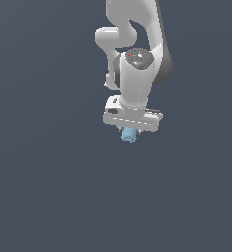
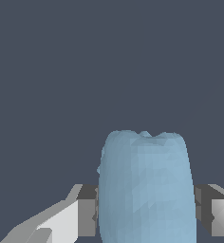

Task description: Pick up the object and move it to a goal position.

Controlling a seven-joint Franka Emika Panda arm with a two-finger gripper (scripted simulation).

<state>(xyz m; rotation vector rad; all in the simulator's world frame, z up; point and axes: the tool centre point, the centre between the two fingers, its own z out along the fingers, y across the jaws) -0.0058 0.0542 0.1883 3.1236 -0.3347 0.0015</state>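
Just below the frame's center in the exterior view, the gripper (image 1: 129, 131) clamps the light-blue object (image 1: 129, 134) between its fingers (image 2: 88, 211), bumpy end outward, for carrying to the goal.

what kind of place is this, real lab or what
Most likely a bare simulated scene, not a real lab: flat, featureless dark blue-grey ground, a smoothly rendered white arm, and a faceted light-blue object between the gripper fingers.

Exterior view distant, overhead; wrist view close.
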